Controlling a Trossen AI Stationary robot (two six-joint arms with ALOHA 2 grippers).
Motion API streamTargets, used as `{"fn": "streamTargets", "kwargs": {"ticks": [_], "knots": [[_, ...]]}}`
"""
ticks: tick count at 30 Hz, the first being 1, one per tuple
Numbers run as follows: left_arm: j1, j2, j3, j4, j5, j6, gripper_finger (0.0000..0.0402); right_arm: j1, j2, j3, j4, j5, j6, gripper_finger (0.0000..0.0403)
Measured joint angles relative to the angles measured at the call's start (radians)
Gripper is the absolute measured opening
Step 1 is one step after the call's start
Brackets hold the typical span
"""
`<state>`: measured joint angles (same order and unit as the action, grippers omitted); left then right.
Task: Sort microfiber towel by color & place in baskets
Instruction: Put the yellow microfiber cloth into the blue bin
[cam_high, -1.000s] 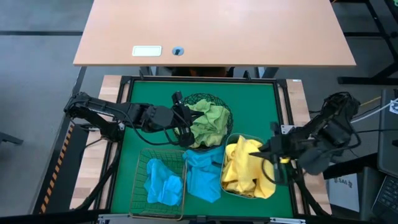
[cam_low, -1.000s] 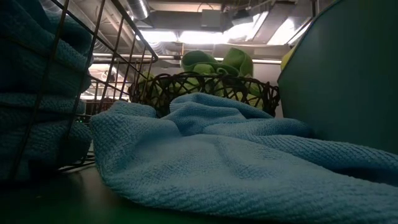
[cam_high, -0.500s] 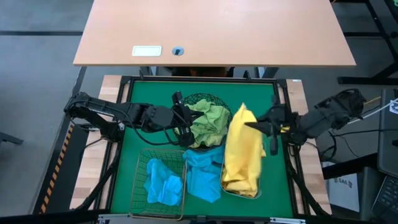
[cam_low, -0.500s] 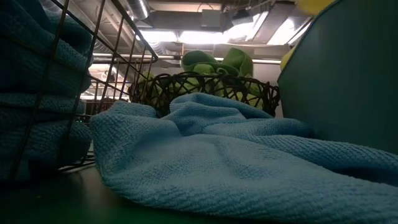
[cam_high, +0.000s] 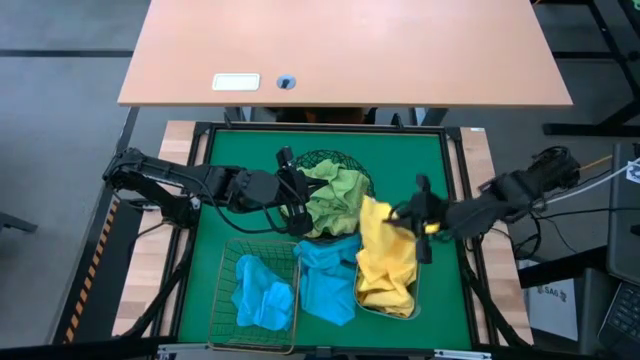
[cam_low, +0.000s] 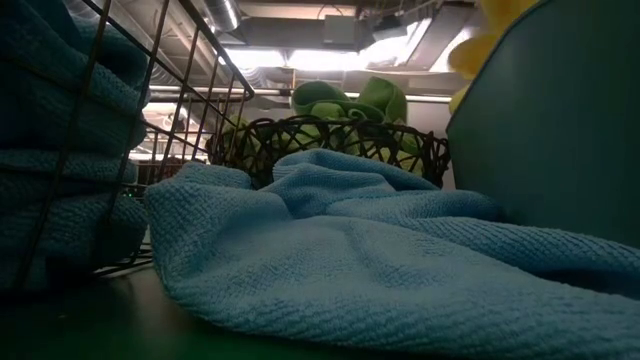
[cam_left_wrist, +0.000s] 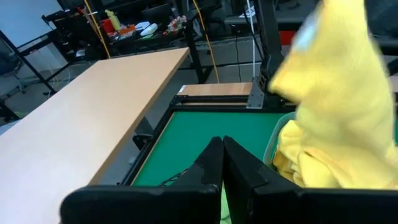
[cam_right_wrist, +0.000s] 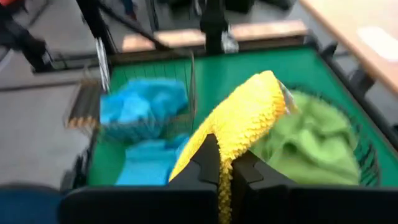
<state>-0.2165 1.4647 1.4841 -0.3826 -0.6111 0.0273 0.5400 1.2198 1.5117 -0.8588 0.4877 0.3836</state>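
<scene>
Yellow towel (cam_high: 385, 250) hangs crumpled over the plastic tub (cam_high: 413, 303), pinched closed in the right pincer (cam_high: 412, 214). Since 0.5 s ago it was lowered and shifted leftward. Left pincer (cam_high: 296, 208) is kept shut, empty, beside the green towels (cam_high: 338, 196) in the mesh bowl (cam_high: 322, 158). Tub interior is hidden in the low view.

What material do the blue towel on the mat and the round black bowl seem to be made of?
Blue towel: soft knitted or woven cloth, matte; a fine ribbed weave and loose folds show. Round bowl: probably thin metal wire, dark finish; its wall is open crossed strands with green towels showing through.
</scene>
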Motion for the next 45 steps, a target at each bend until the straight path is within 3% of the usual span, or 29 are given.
{"fn": "streamTargets", "kwargs": {"ticks": [10,17,21,27,33,40,45], "knots": [[-0.014,0.000,0.000,-0.001,0.000,-0.001,0.0000,0.126,-0.006,-0.280,0.167,-0.077,0.093,0.0001],[-0.037,0.000,0.000,-0.001,0.000,-0.001,0.0000,0.173,-0.005,-0.441,0.169,0.045,0.169,0.0001],[-0.062,-0.004,0.000,-0.002,-0.001,0.001,0.0000,0.157,-0.005,-0.559,0.184,0.041,0.238,0.0001],[-0.132,-0.067,0.001,-0.048,-0.008,0.000,0.0000,0.124,-0.005,-0.747,0.265,-0.045,0.371,0.0001],[-0.195,-0.121,0.002,-0.207,-0.010,-0.098,0.0000,0.086,-0.007,-0.921,0.419,-0.148,0.405,0.0001],[-0.251,-0.126,-0.003,-0.529,-0.016,-0.258,0.0000,0.058,-0.009,-0.958,0.409,-0.230,0.427,0.0001],[-0.298,-0.157,-0.126,-0.587,-0.079,-0.374,0.0000,0.060,-0.005,-0.906,0.372,-0.267,0.423,0.0002]]}}
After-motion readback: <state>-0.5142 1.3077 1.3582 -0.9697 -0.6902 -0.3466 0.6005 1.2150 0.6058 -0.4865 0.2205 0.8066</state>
